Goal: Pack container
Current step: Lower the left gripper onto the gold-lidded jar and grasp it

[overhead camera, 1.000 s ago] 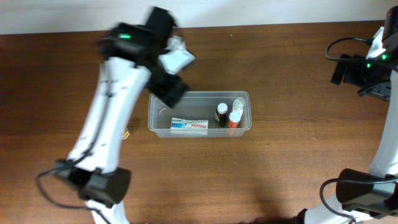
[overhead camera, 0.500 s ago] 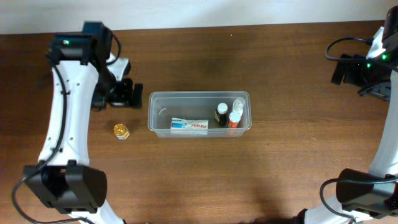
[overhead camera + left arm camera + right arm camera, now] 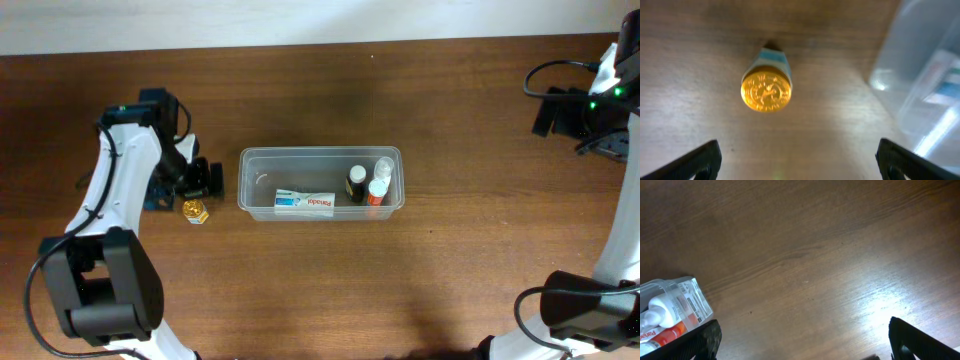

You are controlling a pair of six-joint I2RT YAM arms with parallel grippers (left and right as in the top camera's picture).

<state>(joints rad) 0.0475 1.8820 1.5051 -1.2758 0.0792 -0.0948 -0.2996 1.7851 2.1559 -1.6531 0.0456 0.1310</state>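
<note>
The clear plastic container [image 3: 262, 181] sits mid-table. It holds a white Panadol box [image 3: 305, 201], a dark bottle [image 3: 356, 183], a white bottle [image 3: 384, 166] and an orange bottle [image 3: 376, 192]. A small jar with a gold cap [image 3: 194, 211] stands on the table left of it. My left gripper [image 3: 203, 180] is open and empty, just behind the jar. In the left wrist view the gold cap [image 3: 766, 90] lies ahead of the open fingers [image 3: 800, 170], with the container's wall [image 3: 920, 75] at the right. My right gripper [image 3: 550, 112] is open and empty at the far right.
The right wrist view shows bare brown wood between the open fingers [image 3: 805, 345], with the container's corner [image 3: 690, 297] and its white bottle [image 3: 662, 307] at the lower left. The table's back edge meets a white wall.
My left arm has swung from above the container's left end to the left and down. Its gripper now sits low by the gold-capped jar. The right arm has not moved.
</note>
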